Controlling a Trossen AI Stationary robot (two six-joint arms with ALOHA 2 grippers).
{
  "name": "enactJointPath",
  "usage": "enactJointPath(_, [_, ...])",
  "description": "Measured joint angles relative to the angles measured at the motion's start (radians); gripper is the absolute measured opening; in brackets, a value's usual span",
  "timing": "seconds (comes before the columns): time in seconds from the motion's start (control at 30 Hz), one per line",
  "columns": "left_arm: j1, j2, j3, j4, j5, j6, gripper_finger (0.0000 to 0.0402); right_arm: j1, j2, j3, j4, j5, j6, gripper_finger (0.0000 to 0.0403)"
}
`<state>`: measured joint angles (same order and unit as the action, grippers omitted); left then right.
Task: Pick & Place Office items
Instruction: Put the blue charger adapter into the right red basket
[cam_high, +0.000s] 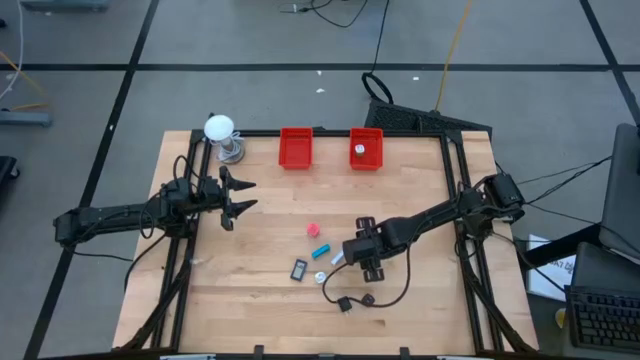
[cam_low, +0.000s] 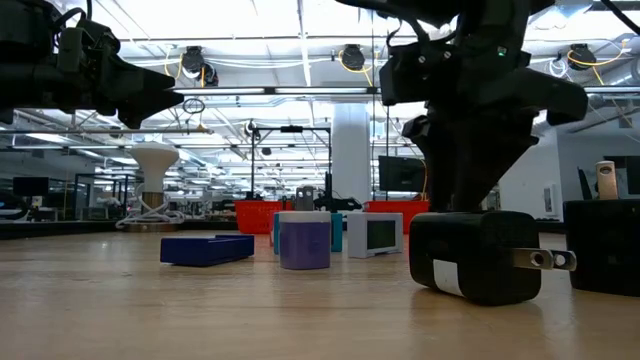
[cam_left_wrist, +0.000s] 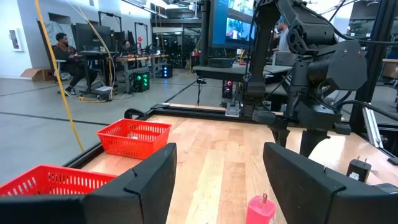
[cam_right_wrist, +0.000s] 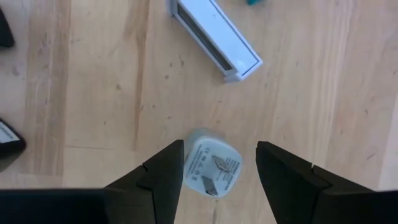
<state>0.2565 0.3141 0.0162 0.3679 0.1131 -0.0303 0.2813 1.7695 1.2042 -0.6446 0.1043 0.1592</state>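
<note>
**Right claw poised over a white plug, office items scattered mid-surface**

The right claw (cam_high: 366, 256) is seen at the lower centre of the high view, its arm reaching in from the right edge of the wooden surface (cam_high: 270, 300). In the right wrist view its two dark fingers (cam_right_wrist: 155, 177) are held apart, and a white round plug adapter (cam_right_wrist: 210, 167) is framed between them, lying on the wood with its metal prongs showing; no contact with either finger can be made out. A flat white rectangular piece (cam_right_wrist: 214, 38) is seen beyond it, at the top of that picture.

Left of the right claw in the high view, a pink piece (cam_high: 313, 230) and a cyan piece (cam_high: 322, 250) are spotted near the centre, with a dark flat rectangle (cam_high: 299, 269) just below them. Two black cubes under the right arm's looped black cable (cam_high: 345, 304) lie lower down. In the low view a black plug cube (cam_low: 478, 256) sits large in the foreground at right, nearer the camera than the claw.

Two red bins are lined up along the top edge: the left bin (cam_high: 296, 147) and the right bin (cam_high: 366, 148), the latter with a small white piece inside. A white ball on a metal stand (cam_high: 220, 130) stands at the upper left corner.

The left claw (cam_high: 238, 196) is held at the left side, fingers spread wide, clamped on nothing.
</note>
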Motion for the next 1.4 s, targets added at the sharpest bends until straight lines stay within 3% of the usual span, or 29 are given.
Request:
enactJointPath(0.43, [0.000, 0.000, 0.000, 0.000, 0.000, 0.000, 0.0244, -0.003, 0.000, -0.028, -0.012, -0.002, 0.083, 0.0187])
enactJointPath(1.4, [0.000, 0.000, 0.000, 0.000, 0.000, 0.000, 0.0244, -0.003, 0.000, -0.028, -0.010, -0.005, 0.012, 0.0140])
